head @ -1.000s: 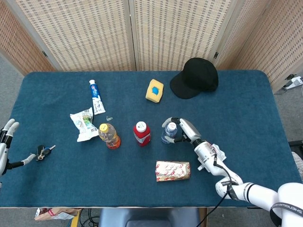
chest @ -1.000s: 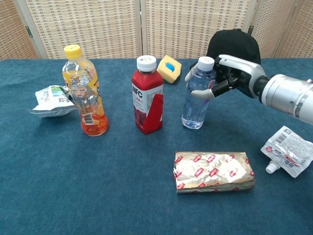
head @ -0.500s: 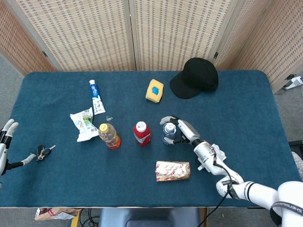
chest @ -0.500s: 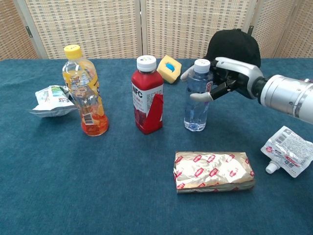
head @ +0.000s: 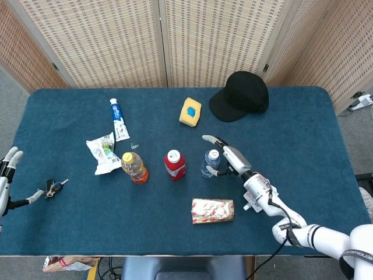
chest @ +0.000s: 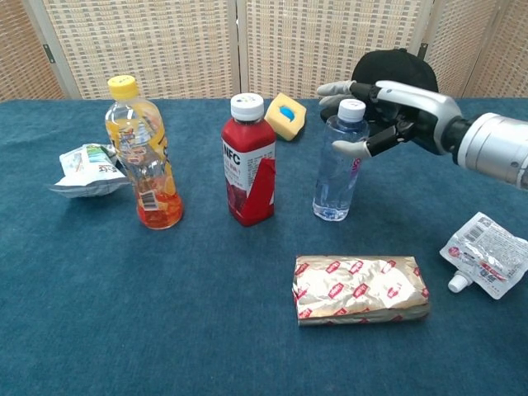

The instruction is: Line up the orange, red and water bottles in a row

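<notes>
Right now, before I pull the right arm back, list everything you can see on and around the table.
orange bottle: one, yellow cap, left end of the row
red bottle: one, white cap, middle
water bottle: one, clear, right end, upright
foil pack: one, gold and red, in front of the water bottle
sponge: one, yellow, behind the bottles
cap: one, black, far right
toothpaste tube: one, white, far left
snack bag: one, white, beside the orange bottle
pouch: one, white, right
keys: one bunch, left edge
right hand: fingers spread beside the water bottle's top
left hand: at the left edge
</notes>
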Robot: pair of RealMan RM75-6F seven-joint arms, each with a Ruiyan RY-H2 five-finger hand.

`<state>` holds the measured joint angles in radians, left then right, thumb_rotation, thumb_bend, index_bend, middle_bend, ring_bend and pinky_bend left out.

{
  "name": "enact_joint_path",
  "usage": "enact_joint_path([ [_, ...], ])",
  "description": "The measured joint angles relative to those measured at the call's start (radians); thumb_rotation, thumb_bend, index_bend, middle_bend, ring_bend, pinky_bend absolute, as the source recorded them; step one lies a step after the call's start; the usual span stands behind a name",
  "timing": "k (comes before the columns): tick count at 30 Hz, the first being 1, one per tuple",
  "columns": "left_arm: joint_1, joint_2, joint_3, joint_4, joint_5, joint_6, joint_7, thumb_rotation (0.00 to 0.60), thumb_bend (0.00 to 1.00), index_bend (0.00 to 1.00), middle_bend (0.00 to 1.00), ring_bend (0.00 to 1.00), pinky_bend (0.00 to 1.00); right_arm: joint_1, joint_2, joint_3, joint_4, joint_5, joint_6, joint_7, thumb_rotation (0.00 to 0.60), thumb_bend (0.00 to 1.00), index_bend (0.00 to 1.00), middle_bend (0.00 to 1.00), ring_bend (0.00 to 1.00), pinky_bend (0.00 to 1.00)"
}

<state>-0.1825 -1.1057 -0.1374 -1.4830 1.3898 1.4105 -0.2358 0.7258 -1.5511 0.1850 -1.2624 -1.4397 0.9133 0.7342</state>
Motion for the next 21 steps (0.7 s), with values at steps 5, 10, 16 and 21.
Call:
enact_joint_path([
  [5,-0.002,0.003,-0.001,-0.003,-0.008,-0.011,0.009,0.600,0.13,0.00,0.00,0.00,0.06,-0.040,0.053,-0.011,-0.053,-0.019,0.087,-0.078,0.600,0.39,0.09,0.10,0.00,0.06],
  [10,-0.004,0.003,-0.002,-0.001,-0.013,-0.016,0.016,0.600,0.13,0.00,0.00,0.00,0.06,-0.105,0.125,-0.015,-0.137,-0.018,0.203,-0.225,0.600,0.39,0.09,0.13,0.00,0.06],
  [16,-0.005,-0.008,0.002,0.006,-0.009,-0.018,0.034,0.600,0.13,0.00,0.00,0.00,0.06,-0.213,0.219,-0.024,-0.240,0.004,0.335,-0.445,0.600,0.39,0.09,0.15,0.00,0.06],
  [21,-0.006,-0.019,0.008,0.012,-0.004,-0.016,0.071,0.600,0.13,0.00,0.00,0.00,0.06,-0.326,0.311,-0.039,-0.326,0.038,0.458,-0.588,0.600,0.39,0.09,0.16,0.00,0.06],
])
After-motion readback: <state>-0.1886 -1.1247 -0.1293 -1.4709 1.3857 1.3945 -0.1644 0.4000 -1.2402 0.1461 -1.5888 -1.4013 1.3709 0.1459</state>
